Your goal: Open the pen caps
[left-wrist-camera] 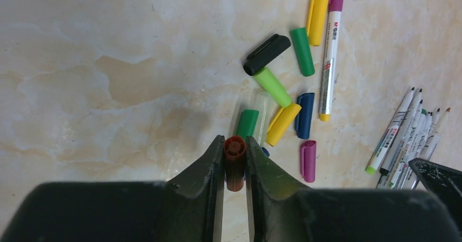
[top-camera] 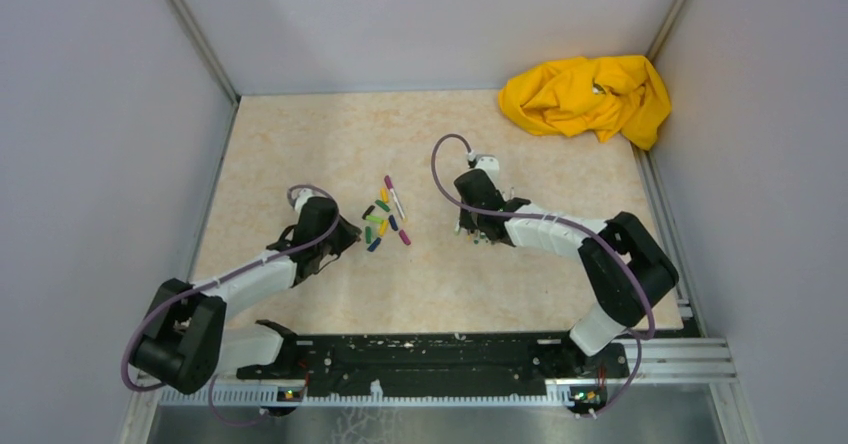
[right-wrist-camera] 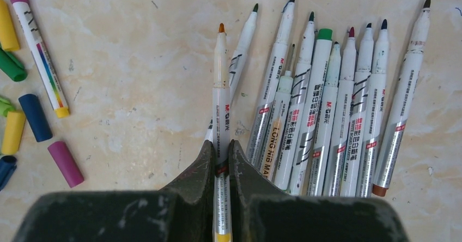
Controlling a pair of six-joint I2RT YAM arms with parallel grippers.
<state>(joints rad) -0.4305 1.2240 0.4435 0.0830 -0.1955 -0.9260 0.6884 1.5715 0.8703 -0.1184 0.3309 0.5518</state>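
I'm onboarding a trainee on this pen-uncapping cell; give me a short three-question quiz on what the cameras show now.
1. True or false: the left gripper has its jaws closed on a whole pen.
2. The pen in the right gripper has which tip colour? A green, B orange, C black.
3. Fill in: the capped pen lying among the loose caps wears a ____ cap.
Key: 1 false, a red cap; 2 B; 3 magenta.

Overhead rear view; close wrist views, common pen caps (left-wrist-camera: 283,123).
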